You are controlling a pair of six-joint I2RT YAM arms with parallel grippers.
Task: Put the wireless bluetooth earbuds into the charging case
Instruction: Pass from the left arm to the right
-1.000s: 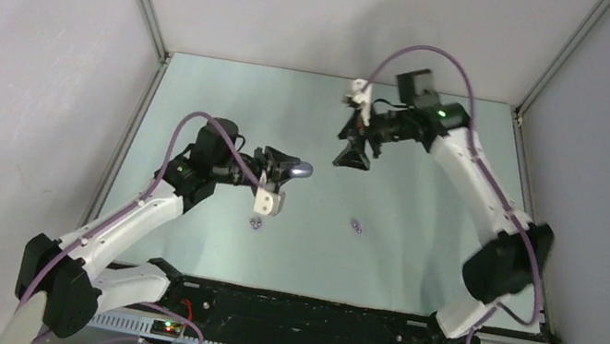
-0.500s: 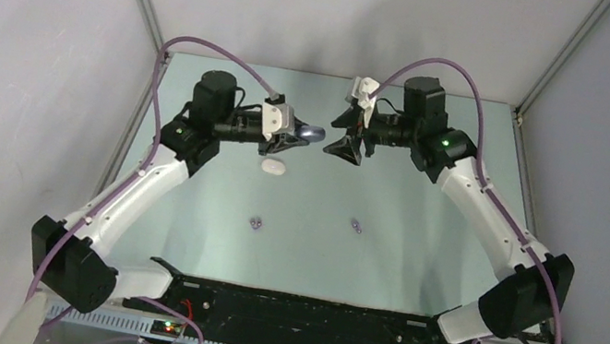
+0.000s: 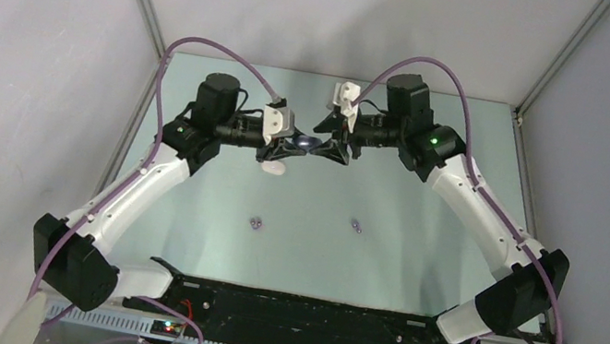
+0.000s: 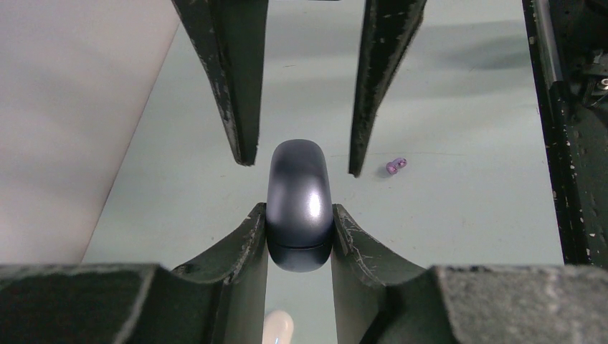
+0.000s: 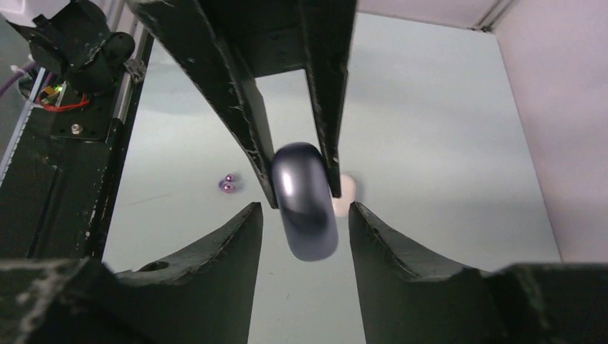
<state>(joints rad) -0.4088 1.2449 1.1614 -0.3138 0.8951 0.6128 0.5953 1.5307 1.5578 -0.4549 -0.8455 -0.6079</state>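
You'll find nothing to read here: no lettering, number, brand or sign is legible in any view. The dark charging case (image 4: 299, 204), at the centre of both wrist views, shows only glare on its smooth shell.

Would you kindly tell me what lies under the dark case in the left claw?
A white case rests on the table below the dark case; the left claw hides most of it in wrist view.
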